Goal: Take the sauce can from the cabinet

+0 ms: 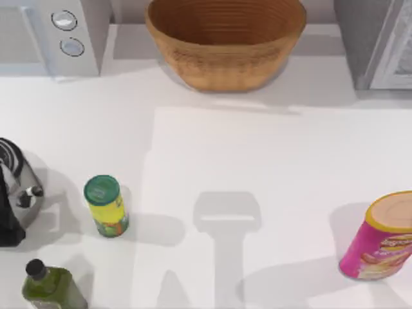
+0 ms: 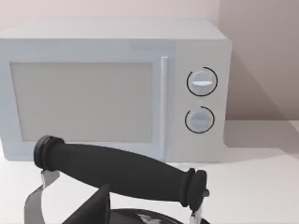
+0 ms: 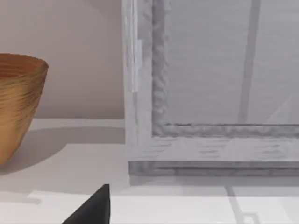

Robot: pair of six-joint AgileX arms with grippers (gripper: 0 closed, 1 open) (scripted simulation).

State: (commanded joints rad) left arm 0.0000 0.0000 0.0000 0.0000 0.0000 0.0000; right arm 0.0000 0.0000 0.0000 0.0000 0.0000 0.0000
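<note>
One step barely begun: opening the cabinet (image 1: 380, 45) at the table's far right, door shut, sauce can presumably inside. Right gripper (image 3: 96, 207) low before that door, left gripper (image 2: 93, 207) idle over the kettle (image 2: 121, 172); grasp state of either impossible to tell. Next, probably: catch the door edge, pull.

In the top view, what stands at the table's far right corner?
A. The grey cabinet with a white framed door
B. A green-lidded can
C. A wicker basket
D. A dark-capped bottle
A: the cabinet fills the far right corner, with the basket to its left.
</note>
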